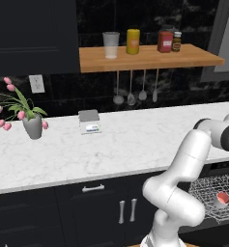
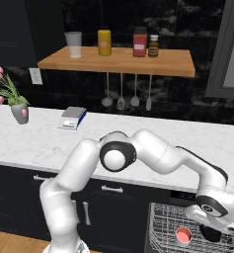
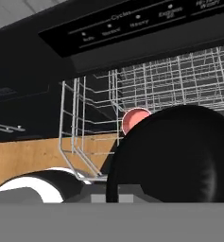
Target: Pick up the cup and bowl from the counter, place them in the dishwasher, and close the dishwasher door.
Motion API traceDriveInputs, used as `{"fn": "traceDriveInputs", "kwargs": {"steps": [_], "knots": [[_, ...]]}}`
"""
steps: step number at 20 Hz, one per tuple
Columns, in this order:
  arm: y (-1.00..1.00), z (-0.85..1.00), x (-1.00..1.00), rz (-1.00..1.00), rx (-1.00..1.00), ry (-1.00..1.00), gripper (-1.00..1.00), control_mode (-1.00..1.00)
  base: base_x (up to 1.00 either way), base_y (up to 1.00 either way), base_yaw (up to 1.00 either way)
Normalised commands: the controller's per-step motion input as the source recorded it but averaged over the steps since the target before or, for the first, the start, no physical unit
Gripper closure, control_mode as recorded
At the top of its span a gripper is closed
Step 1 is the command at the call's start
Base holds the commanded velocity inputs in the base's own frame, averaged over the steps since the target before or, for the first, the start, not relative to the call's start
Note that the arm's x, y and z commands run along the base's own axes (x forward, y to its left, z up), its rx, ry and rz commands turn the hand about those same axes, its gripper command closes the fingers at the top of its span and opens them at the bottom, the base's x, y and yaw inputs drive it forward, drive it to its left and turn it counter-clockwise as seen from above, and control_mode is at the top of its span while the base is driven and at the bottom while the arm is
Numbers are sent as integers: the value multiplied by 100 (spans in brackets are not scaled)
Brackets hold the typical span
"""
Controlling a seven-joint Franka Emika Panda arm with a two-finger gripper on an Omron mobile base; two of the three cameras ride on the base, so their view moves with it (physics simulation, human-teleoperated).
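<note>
The dishwasher (image 3: 132,26) stands open, with its grey wire rack (image 2: 163,222) pulled out at the lower right. A red cup (image 2: 183,235) sits in that rack and also shows as the cup (image 1: 223,198) and the cup (image 3: 133,119). My arm reaches down over the rack. My gripper (image 2: 211,223) is shut on a black bowl (image 2: 213,233) held just right of the cup. The bowl (image 3: 179,156) looms close with its rim between the fingertips. The dishwasher door is hidden below the rack. The white marble counter (image 1: 111,144) runs above it.
On the counter stand a grey vase of pink flowers (image 1: 33,126) and a small kitchen scale (image 1: 89,121). A wooden shelf (image 1: 145,59) with jars hangs above, with utensils under it. Black cabinets (image 1: 101,207) with silver handles stand left of the dishwasher. The floor (image 3: 28,156) is wooden.
</note>
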Motion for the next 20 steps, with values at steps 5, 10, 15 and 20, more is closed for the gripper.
{"fn": "traceDriveInputs", "kwargs": {"steps": [5, 10, 15, 20], "knots": [[0, -40, 1, 20, 8, -1, 100, -100, 0, 0, 0], [0, -17, 0, 22, 12, -4, 100, -100, 0, 0, 0], [7, -23, 4, 14, 3, 0, 100, -100, 0, 0, 0], [0, -35, 2, 1, 0, -1, 100, -100, 0, 0, 0]]}}
